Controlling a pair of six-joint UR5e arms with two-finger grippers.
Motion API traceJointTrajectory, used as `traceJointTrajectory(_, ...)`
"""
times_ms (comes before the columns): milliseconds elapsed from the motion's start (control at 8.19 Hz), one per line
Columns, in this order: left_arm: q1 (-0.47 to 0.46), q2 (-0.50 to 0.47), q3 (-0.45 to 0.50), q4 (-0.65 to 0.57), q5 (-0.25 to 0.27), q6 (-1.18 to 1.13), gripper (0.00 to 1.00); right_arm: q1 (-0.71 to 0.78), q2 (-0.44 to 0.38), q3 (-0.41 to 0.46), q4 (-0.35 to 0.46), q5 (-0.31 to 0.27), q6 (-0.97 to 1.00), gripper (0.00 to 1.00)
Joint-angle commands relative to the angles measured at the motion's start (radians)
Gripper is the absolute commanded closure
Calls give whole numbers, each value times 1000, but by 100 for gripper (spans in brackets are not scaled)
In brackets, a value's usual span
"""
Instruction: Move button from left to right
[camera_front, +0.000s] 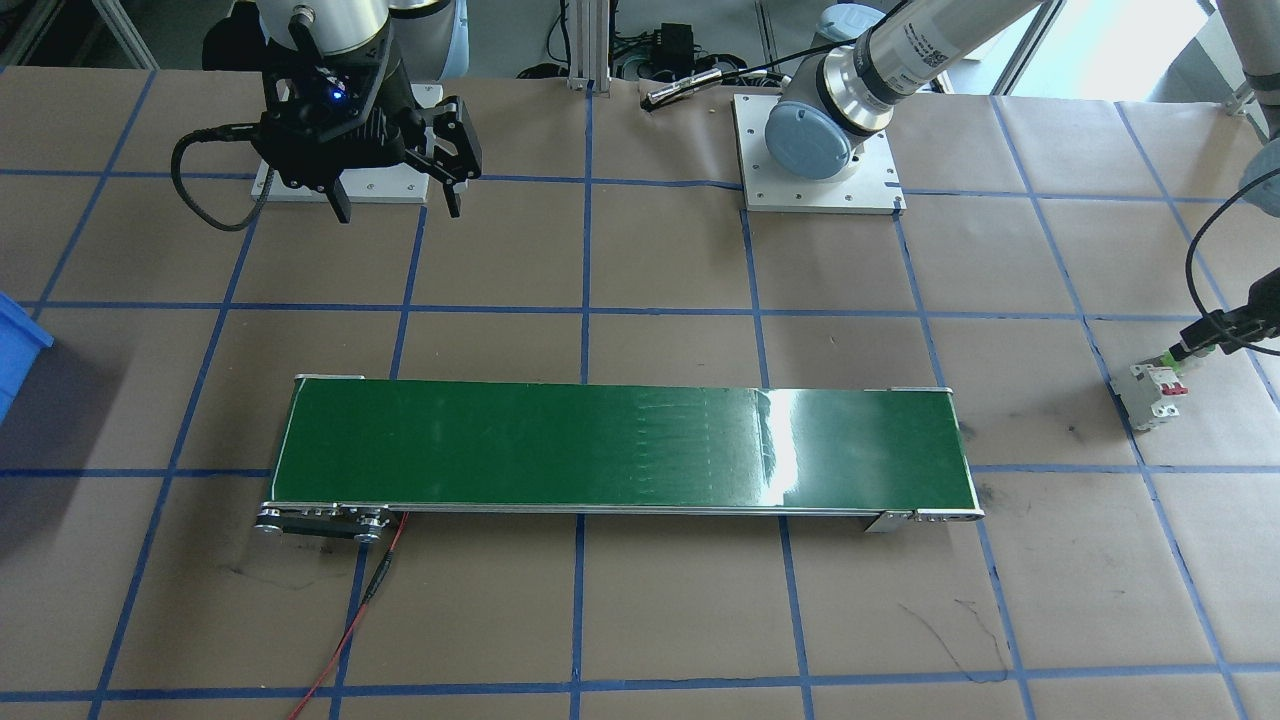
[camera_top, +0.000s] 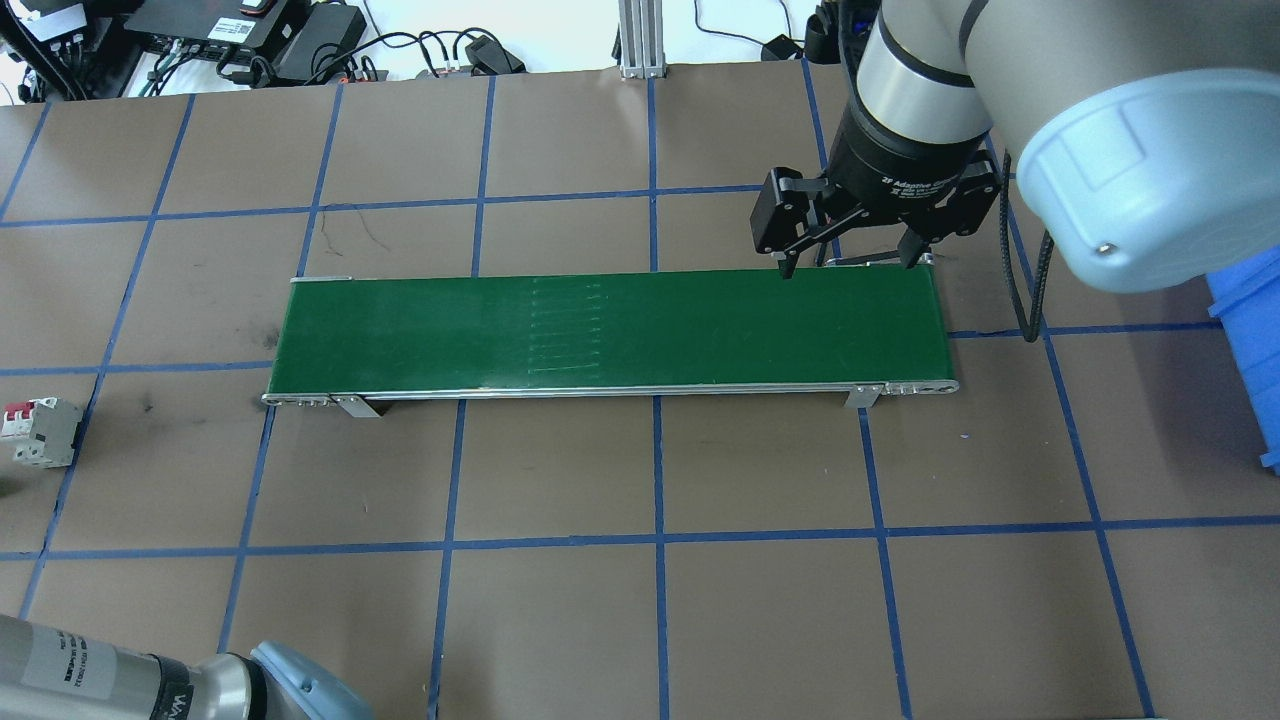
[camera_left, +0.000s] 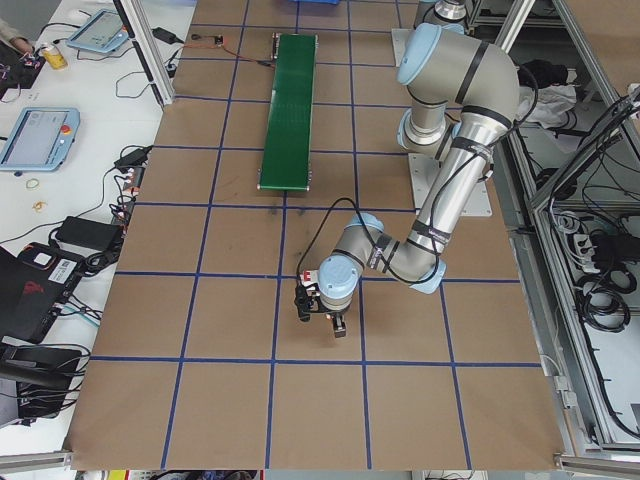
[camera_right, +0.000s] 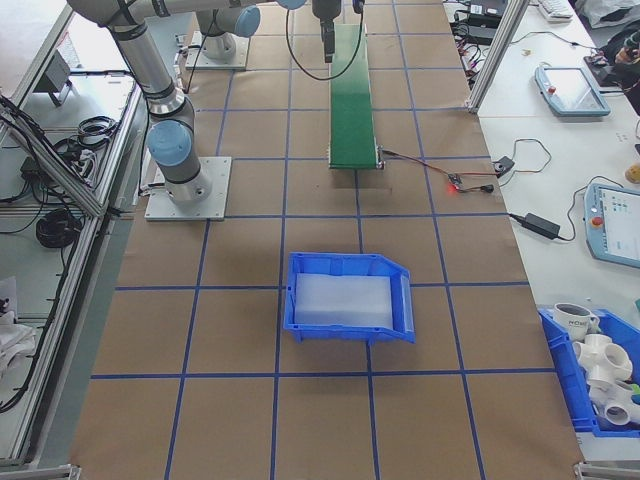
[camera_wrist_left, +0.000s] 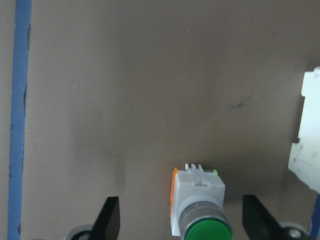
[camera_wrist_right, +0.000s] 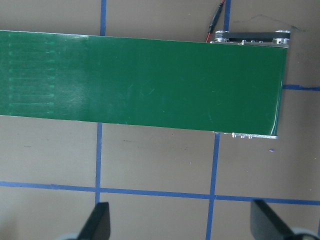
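Observation:
The button (camera_wrist_left: 200, 210), with its green cap, silver collar and white body, stands upright on the brown paper. My left gripper (camera_wrist_left: 182, 222) is open, one finger on each side of the button and neither touching it. From the front this gripper (camera_front: 1192, 342) is low over the table at the far right edge. My right gripper (camera_top: 845, 265) hangs open and holds nothing, above the far edge of the green conveyor belt (camera_top: 610, 325) near its right end.
A white circuit breaker with red levers (camera_front: 1155, 395) stands just beside the button, also at the left wrist view's edge (camera_wrist_left: 307, 135). A blue bin (camera_right: 345, 300) sits on the table past the belt's right end. A red wire (camera_front: 350, 620) trails from the conveyor.

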Motion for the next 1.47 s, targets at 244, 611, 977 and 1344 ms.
traceJointTrajectory(244, -6, 10, -46, 11, 8, -2, 59, 0, 0, 0, 0, -1, 0, 0)
traceJointTrajectory(611, -33, 31, -37, -42, 98, -34, 100, 0, 0, 0, 0, -2, -2, 0)
traceJointTrajectory(977, -171, 120, 164, -275, 148, -140, 100, 0, 0, 0, 0, -5, -2, 0)
traceJointTrajectory(1344, -349, 189, 291, -488, 143, -637, 100, 0, 0, 0, 0, -5, -2, 0)
